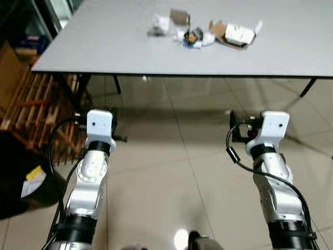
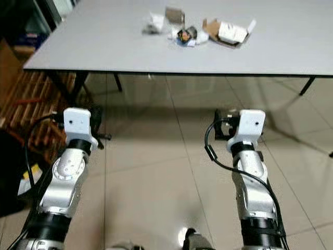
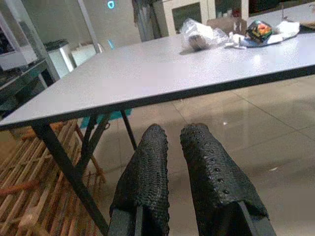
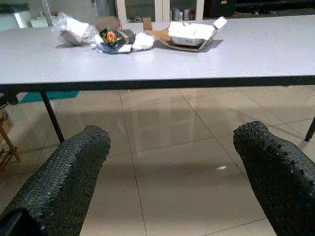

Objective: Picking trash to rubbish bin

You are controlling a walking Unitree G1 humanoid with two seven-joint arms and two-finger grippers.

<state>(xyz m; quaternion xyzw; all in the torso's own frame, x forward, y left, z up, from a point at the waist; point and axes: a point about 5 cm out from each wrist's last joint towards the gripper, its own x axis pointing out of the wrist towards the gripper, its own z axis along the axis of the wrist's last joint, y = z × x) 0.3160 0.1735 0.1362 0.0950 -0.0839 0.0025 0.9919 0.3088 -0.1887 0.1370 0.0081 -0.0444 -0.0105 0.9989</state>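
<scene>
1. The left end effector (image 3: 172, 162) is held low, in front of the counter (image 1: 104, 47) and just above the level of its top; its two black fingers (image 3: 147, 172) are pressed close together with nothing between them.
2. The right end effector (image 4: 167, 167) is at a similar height on the other side, its fingers (image 4: 69, 172) spread wide and empty.
3. Both silver arms reach forward over the tiled floor (image 1: 171, 172), well apart from the trash.
4. The trash lies in a loose cluster on the far part of the grey counter.
5. An opened cardboard box (image 1: 234, 35), its flaps folded out, holds a white carton; it sits at the cluster's right end.
6. Next to it lie a small colourful wrapper (image 1: 193, 36) on white paper scraps (image 4: 142, 40), then a crumpled clear plastic bag (image 3: 197, 35) and a small brown cardboard piece (image 1: 179, 16).
7. A wooden slatted rack (image 1: 36, 104) stands on the floor to the left, beside the counter's black legs.
</scene>
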